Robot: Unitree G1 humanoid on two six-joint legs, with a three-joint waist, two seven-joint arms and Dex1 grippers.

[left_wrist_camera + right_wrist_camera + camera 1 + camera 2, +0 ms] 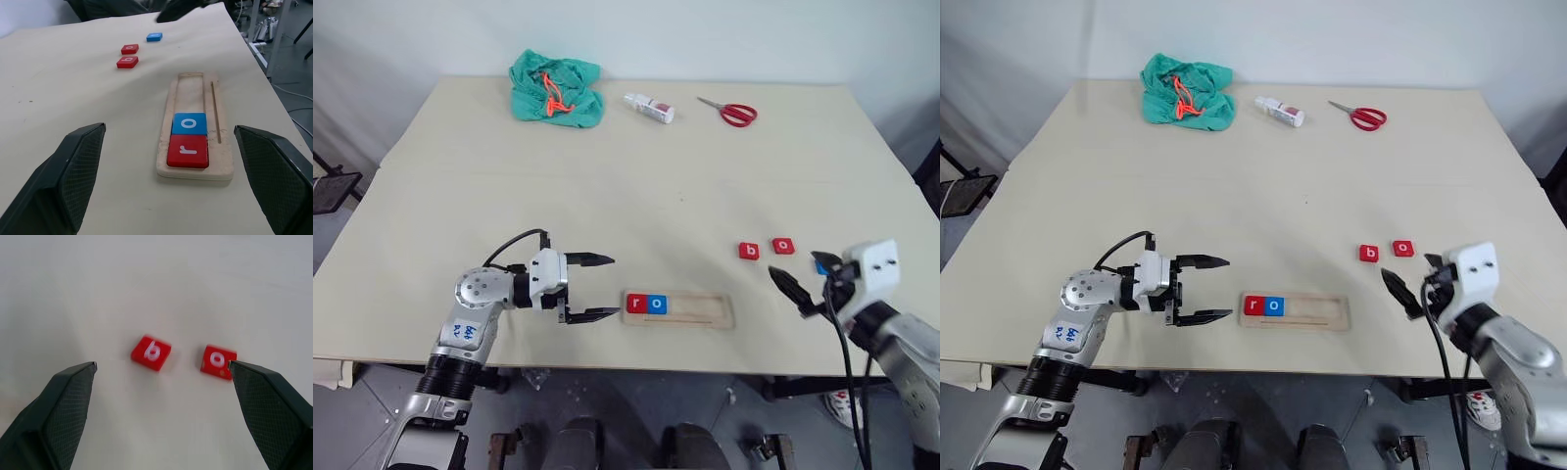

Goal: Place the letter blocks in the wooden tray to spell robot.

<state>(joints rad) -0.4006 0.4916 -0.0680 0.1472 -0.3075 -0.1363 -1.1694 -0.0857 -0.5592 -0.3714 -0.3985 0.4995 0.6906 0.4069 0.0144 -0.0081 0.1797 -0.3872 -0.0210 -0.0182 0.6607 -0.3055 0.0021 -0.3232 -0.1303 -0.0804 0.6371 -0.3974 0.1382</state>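
The wooden tray [678, 309] has 2 blocks at its left end, the red r [635, 303] and the blue o [656, 304]; the groove to their right lies bare. The left gripper [590, 287], jaws wide, stands just beside that left end. Bare table [636, 196] separates the tray from the red b [749, 251] and red o [783, 245]. The right gripper [1410, 284], spread wide, partly covers a blue block [821, 265].

You're looking at a lab or test room. A plain beige table [636, 166] stands against a bare white wall [705, 34] on grey flooring, with office chair bases [266, 29] beyond its edge.
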